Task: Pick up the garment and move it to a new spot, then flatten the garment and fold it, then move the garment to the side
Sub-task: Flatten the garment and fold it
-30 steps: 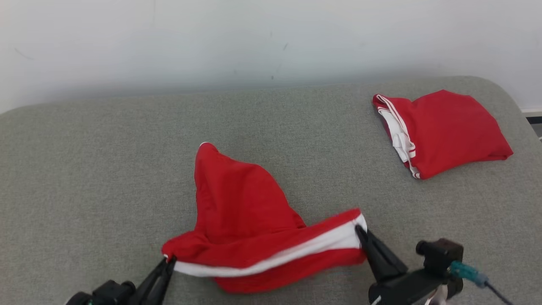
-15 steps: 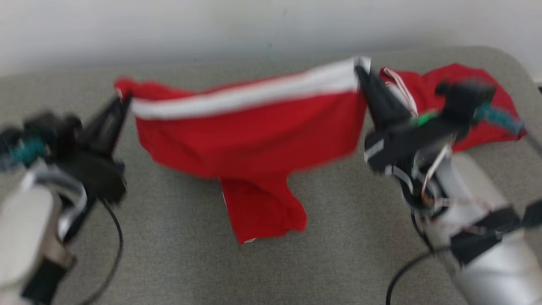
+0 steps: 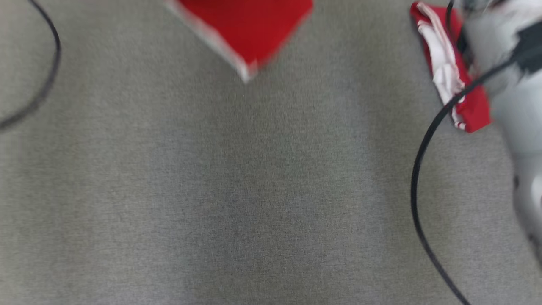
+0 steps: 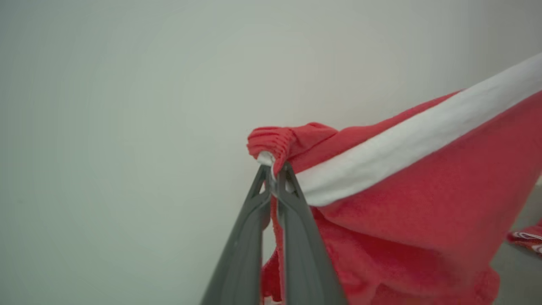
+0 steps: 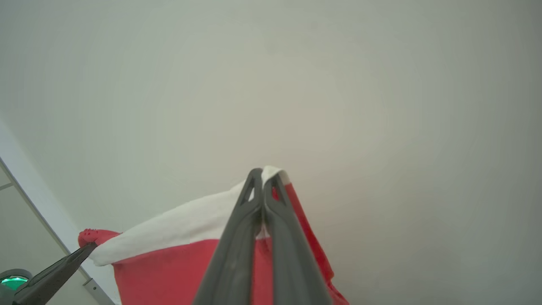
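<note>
The garment is red with a white band along its top edge. In the left wrist view my left gripper [image 4: 274, 171] is shut on one bunched corner of that band, and the garment [image 4: 423, 203] hangs away to the right. My right gripper [image 5: 263, 176] is shut on the other corner, with the garment [image 5: 178, 262] stretched down to the left gripper's tip [image 5: 87, 249]. In the head view, the garment's lower tip [image 3: 247, 29] hangs above the grey surface at the top edge, blurred.
A second red garment [image 3: 449, 84], folded with white trim, lies at the upper right of the grey padded surface [image 3: 211, 190]. My pale right forearm [image 3: 512, 84] and its black cable [image 3: 423, 169] cross the right side. Another cable [image 3: 51, 72] curves at the left. Both wrist views face a plain pale wall.
Both grippers have lifted the garment off the surface and hold it stretched between them in the air. The head view has shifted, so both grippers have left it.
</note>
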Controlling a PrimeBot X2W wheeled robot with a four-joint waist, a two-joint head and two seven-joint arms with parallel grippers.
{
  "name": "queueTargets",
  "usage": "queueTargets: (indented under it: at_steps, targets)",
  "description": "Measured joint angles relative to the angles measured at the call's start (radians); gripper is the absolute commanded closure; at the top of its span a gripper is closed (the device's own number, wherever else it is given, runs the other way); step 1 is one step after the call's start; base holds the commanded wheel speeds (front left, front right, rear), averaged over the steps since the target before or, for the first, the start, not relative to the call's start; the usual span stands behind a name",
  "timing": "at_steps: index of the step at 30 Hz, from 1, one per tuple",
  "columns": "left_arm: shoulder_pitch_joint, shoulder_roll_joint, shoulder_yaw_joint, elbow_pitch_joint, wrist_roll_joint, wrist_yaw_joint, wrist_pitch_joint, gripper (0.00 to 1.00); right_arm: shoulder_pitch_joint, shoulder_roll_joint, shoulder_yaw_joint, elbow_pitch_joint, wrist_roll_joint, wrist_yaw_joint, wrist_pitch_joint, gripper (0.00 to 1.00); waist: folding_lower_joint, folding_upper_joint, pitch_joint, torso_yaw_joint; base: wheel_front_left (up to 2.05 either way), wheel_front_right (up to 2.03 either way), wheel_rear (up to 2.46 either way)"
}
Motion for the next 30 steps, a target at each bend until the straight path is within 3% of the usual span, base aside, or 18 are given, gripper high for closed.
queueTargets:
  at_steps: [6, 14, 22, 30]
  targets:
    - [-0.218, -0.041, 0.008, 0.163, -0.014, 0.000, -0.036, 1.00, -0.243, 0.013, 0.001, 0.182, 0.003, 0.000, -0.035, 1.00, 0.0000, 0.0000, 0.070, -0.007, 0.00, 0.00, 0.00]
    - [-0.305, -0.099, 0.026, 0.269, -0.027, 0.026, -0.135, 1.00, -0.380, 0.012, 0.082, 0.238, -0.007, 0.000, -0.086, 1.00, -0.0003, 0.0000, 0.128, 0.004, 0.00, 0.00, 0.00]
    - [-0.179, -0.110, 0.043, 0.314, -0.057, 0.026, -0.253, 1.00, -0.256, -0.019, 0.200, 0.177, 0.074, 0.000, -0.149, 1.00, -0.0001, 0.0001, 0.188, 0.019, 0.00, 0.00, 0.00]
    - [0.103, -0.118, 0.085, 0.232, -0.122, 0.038, -0.329, 1.00, 0.021, -0.076, 0.293, 0.001, 0.176, 0.000, -0.210, 1.00, -0.0004, -0.0001, 0.134, 0.022, 0.00, 0.00, 0.00]
